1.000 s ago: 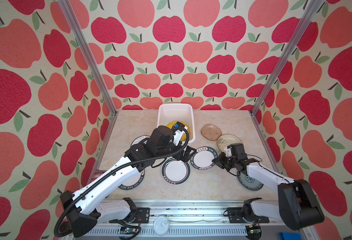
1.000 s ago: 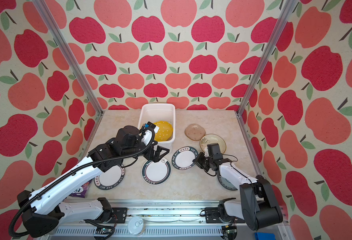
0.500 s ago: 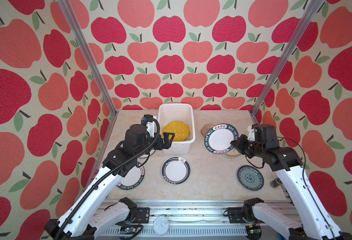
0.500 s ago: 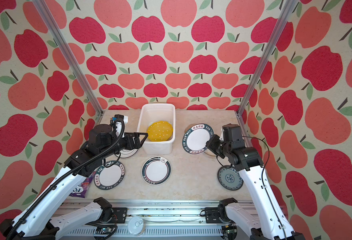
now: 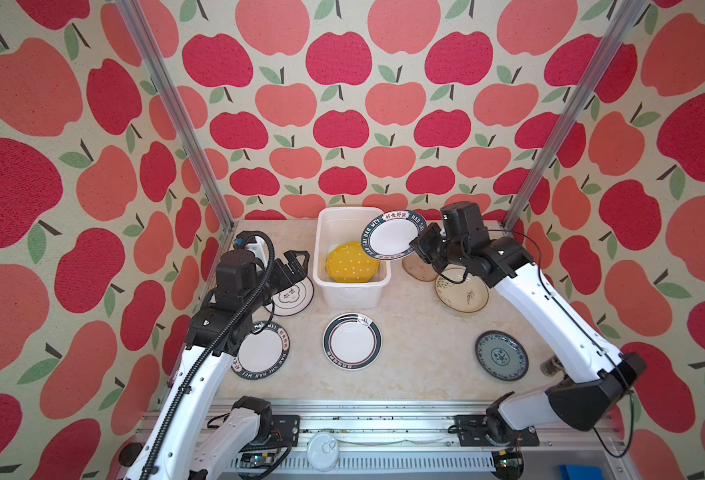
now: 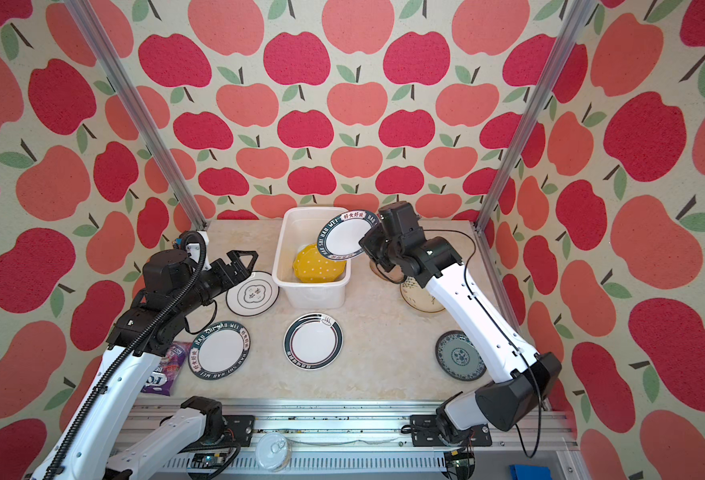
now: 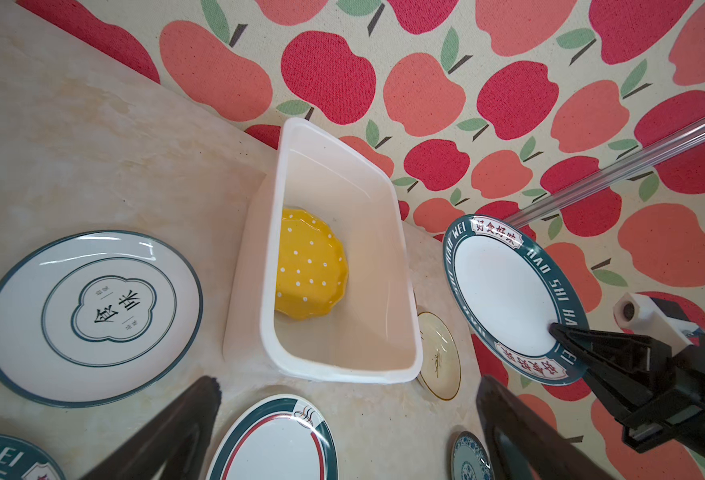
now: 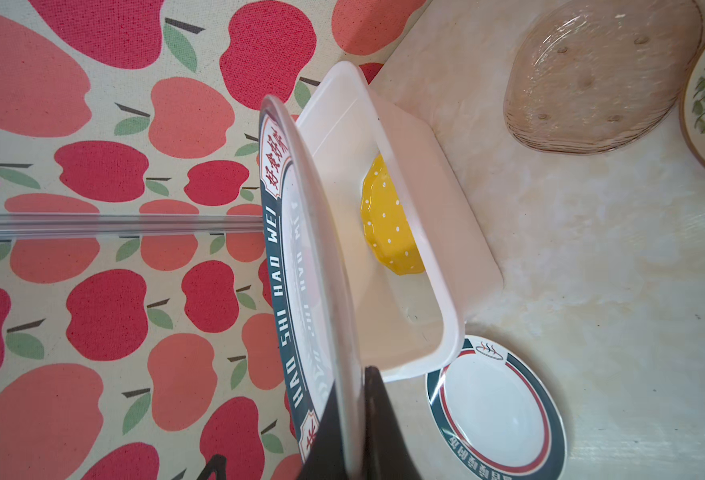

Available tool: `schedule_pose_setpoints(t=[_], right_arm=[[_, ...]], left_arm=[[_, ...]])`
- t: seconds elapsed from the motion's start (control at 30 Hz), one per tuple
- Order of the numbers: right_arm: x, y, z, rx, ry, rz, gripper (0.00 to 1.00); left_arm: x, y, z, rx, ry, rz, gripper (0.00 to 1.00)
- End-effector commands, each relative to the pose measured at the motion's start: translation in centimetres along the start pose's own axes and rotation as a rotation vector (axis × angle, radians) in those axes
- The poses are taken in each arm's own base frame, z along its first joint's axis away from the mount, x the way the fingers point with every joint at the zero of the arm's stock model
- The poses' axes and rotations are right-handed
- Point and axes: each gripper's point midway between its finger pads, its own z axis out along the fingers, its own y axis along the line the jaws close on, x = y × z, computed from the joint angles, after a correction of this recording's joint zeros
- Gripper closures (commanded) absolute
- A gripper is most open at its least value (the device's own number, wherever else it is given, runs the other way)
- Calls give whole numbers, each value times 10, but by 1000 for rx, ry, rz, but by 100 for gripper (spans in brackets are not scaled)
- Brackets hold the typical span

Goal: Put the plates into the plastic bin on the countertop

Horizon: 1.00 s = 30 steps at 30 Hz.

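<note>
My right gripper [image 5: 419,245] [image 8: 352,386] is shut on the rim of a white plate with a dark lettered rim [image 5: 392,237] [image 6: 346,237] [image 7: 508,295]. It holds the plate tilted in the air over the right rim of the white plastic bin [image 5: 350,293] [image 6: 313,295]. A yellow dotted plate [image 5: 350,264] [image 7: 309,270] lies inside the bin. My left gripper [image 5: 294,266] [image 7: 347,382] is open and empty, left of the bin, above a white plate with a clover mark [image 5: 296,295].
On the countertop [image 5: 417,353] lie a lettered plate [image 5: 261,349], a red-ringed plate [image 5: 351,340], a blue-patterned plate [image 5: 501,355], a cream plate [image 5: 463,293] and a translucent brown plate [image 8: 600,75]. A purple packet [image 6: 168,370] lies front left.
My right gripper has lifted the lettered plate off the countertop and carried it back and left, over the bin's right rim. My left arm has drawn back leftward from the bin.
</note>
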Motion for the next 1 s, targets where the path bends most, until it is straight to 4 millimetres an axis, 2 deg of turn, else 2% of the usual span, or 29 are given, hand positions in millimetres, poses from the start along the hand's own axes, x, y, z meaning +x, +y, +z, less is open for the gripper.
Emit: schedule_pose_setpoints(t=[0.0,0.23,0.37,0.47,0.73,0.97], right_arm=[[-11,37,5,-121,-167,207,100],[7,56,62,-99,-185,363,100],[18,51,90,-31,-210,438,100],[28,50,106,-5,-226,513,100],[46,69,135,53,-246,659,100],[62,54,167,99,-289,747,100]], left_arm=[[0,-1,-5,29,9,-39,1],[1,2,-7,31,27,-87,1],[1,0,-7,43,34,-90,1],[2,-1,-7,48,37,-92,1],[1,-5,-8,72,44,-85,1],[1,-6,-16,76,34,-60,1]])
